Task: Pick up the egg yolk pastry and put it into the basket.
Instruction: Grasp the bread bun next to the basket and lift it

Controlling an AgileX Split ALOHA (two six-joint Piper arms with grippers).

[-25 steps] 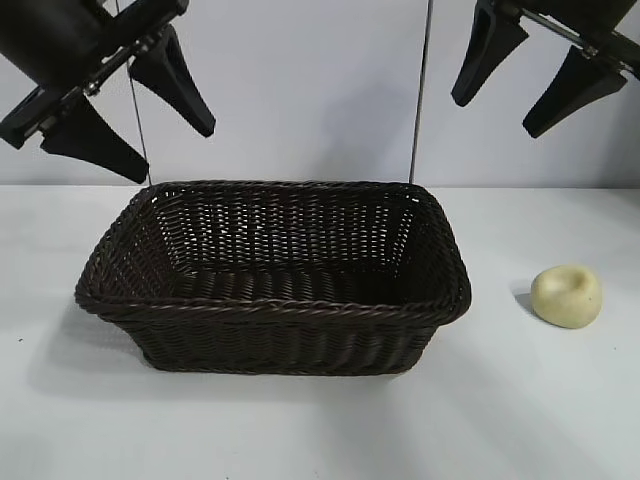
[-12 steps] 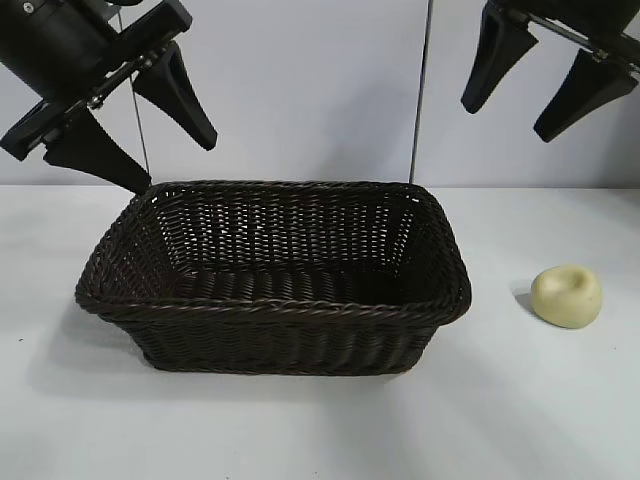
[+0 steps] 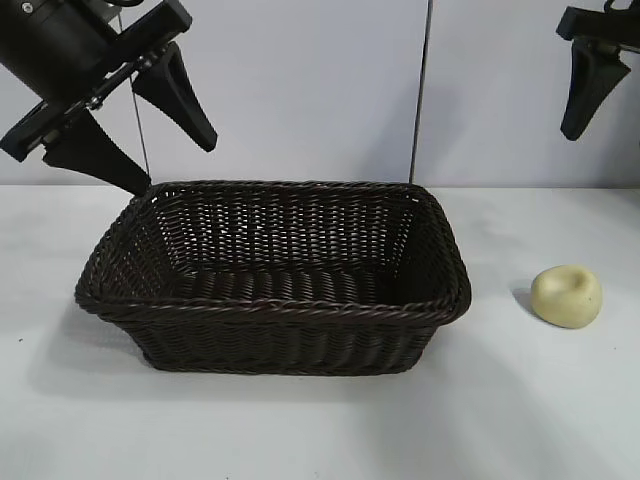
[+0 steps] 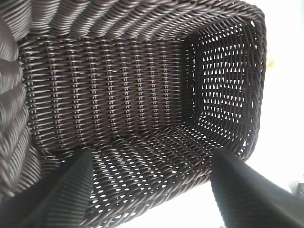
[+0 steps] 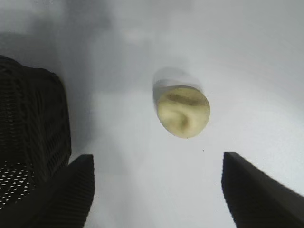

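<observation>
The right gripper [image 5: 156, 190] is hanging high in the air at about 1 o'clock from the egg yolk pastry [image 3: 566, 295], with its fingers spread wide and holding nothing. The pastry is sitting on the white table [image 3: 520, 400], out at 3 o'clock from the basket [image 3: 275, 300] and not touching it. The left gripper [image 3: 130, 125] is hanging wide open too, up above the basket's far left corner, at about 10 o'clock
</observation>
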